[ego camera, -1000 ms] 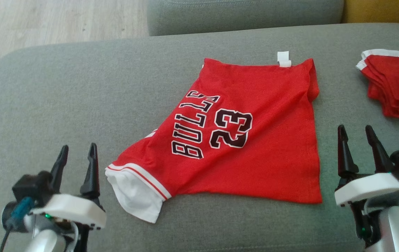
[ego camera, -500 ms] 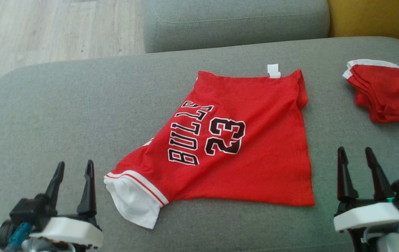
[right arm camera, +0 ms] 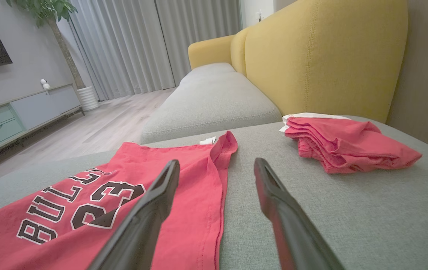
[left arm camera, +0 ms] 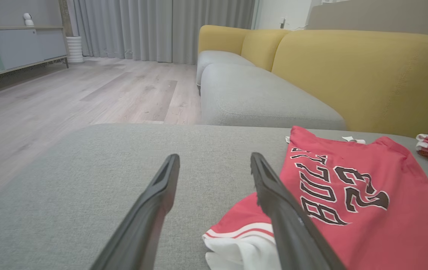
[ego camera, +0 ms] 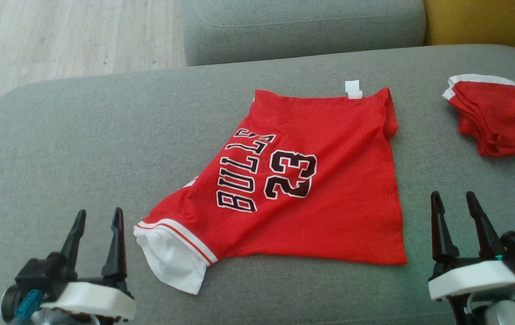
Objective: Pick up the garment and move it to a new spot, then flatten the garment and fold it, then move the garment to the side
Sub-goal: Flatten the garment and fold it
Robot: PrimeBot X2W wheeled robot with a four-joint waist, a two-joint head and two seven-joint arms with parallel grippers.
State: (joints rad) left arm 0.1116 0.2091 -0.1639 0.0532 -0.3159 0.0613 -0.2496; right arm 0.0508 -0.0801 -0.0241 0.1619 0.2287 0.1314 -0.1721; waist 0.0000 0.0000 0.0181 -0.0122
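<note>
Red cloth jersey (ego camera: 330, 216): flat on the sofa, between my grippers.
Left gripper (ego camera: 99, 211): released, empty, near it.
Right gripper (ego camera: 451, 195): released, empty.

The left tool (ego camera: 99, 211), at seven o'clock in the head view, has two long, tapering black fingers (ego camera: 115, 243) rising from a rounded white housing (ego camera: 88, 301). A black block (ego camera: 40, 271) sits on its nine o'clock side, with a teal-blue connector (ego camera: 26, 301) beneath. The right tool (ego camera: 452, 194), at five o'clock, is built alike: matte black prongs (ego camera: 442, 234), a white cover (ego camera: 470, 276), a small green light (ego camera: 497, 258) and a silver-grey forearm (ego camera: 503, 315).
</note>
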